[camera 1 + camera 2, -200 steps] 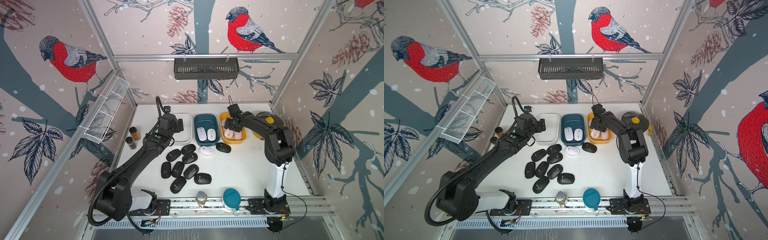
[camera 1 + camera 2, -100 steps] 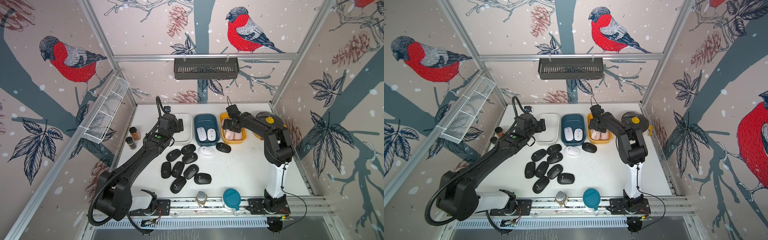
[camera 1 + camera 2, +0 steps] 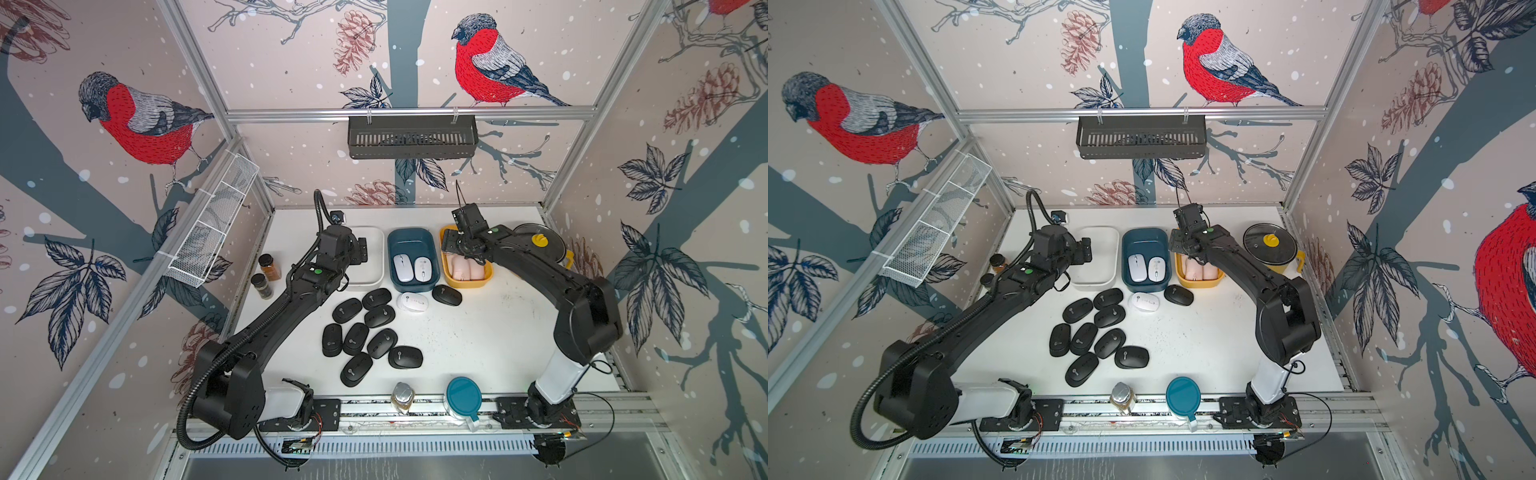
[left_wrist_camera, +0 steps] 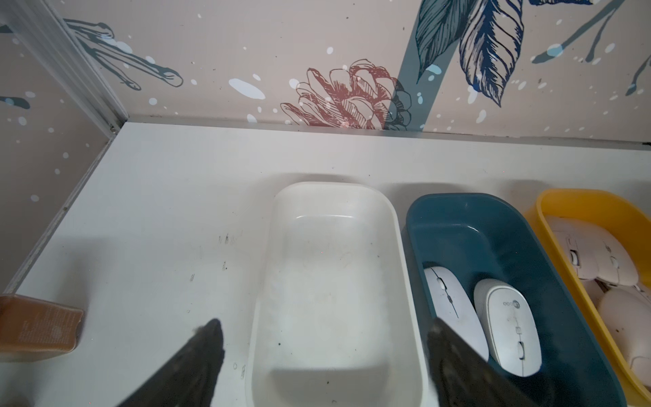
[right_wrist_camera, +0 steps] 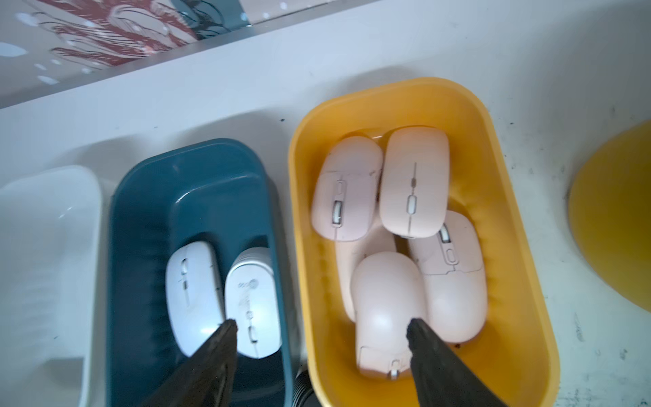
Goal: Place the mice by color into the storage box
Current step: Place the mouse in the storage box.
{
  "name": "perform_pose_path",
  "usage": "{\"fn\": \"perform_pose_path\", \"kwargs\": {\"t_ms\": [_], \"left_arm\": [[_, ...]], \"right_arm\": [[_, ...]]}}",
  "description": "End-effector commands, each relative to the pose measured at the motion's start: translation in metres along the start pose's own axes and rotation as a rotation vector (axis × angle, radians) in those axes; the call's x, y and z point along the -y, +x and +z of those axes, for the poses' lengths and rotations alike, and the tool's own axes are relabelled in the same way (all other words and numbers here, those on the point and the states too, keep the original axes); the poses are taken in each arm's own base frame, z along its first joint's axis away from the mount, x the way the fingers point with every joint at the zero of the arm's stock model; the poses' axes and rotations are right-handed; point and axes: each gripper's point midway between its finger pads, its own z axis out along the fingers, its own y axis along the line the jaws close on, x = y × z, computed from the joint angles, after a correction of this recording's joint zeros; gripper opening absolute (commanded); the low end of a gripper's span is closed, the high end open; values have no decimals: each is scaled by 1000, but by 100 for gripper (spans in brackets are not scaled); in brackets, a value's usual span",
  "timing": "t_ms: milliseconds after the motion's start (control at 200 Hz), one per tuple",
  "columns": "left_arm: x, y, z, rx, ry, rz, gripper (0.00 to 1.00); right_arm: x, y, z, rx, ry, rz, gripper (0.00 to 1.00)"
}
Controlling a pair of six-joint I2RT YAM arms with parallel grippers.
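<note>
We count three bins in a row at the back of the table (image 3: 490,332). The white bin (image 4: 334,282) shows only its bare floor. The blue bin (image 5: 148,218) holds two white mice (image 5: 195,292) lying side by side at its front end. The yellow bin (image 5: 510,246) holds five pink mice (image 5: 415,179) heaped together (one lies mostly under the others, so we see just a strip of it).

Out on the table, one white mouse (image 3: 412,301) lies just in front of the blue bin, with one black mouse (image 3: 447,295) just beside it, in front of the yellow bin. Eight more black mice (image 3: 356,338) lie in a loose cluster nearer the table's front edge, several touching.

The left gripper (image 4: 324,321) hangs over the white bin with its jaws wide apart and nothing between them. The right gripper (image 5: 321,322) hangs above the adjoining walls of the blue and yellow bins, jaws parted, gripping nothing: one fingertip sits over a white mouse, the other over the topmost pink mouse.

A lidded pot (image 3: 544,249) stands beside the yellow bin, and a teal lid (image 3: 463,395) lies at the table's front edge.
</note>
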Motion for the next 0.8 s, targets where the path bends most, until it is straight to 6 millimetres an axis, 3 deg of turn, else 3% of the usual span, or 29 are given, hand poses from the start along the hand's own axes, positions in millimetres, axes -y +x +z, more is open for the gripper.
{"fn": "perform_pose_path", "kwargs": {"t_ms": [0, 125, 140, 255, 445, 650, 796], "left_arm": [[9, 4, -4, -37, 46, -46, 88], [22, 26, -14, -94, 63, -41, 87], [23, 37, -14, -115, 61, -25, 87], [42, 74, -27, -173, 89, 44, 87], [52, 141, -46, -300, 168, 63, 86], [74, 192, -71, -409, 285, 118, 86], [78, 224, -77, -489, 300, 159, 86]], "right_arm": [[-16, 4, -13, 29, -53, -31, 77], [-24, 27, -20, -8, -150, -11, 77], [-24, 28, -22, -7, -160, -8, 77], [-18, 42, -28, -14, -188, -7, 77], [-12, 54, -39, -19, -227, -35, 77], [-9, 63, -40, -32, -256, -37, 77], [-10, 68, -38, -45, -273, -28, 77]]}}
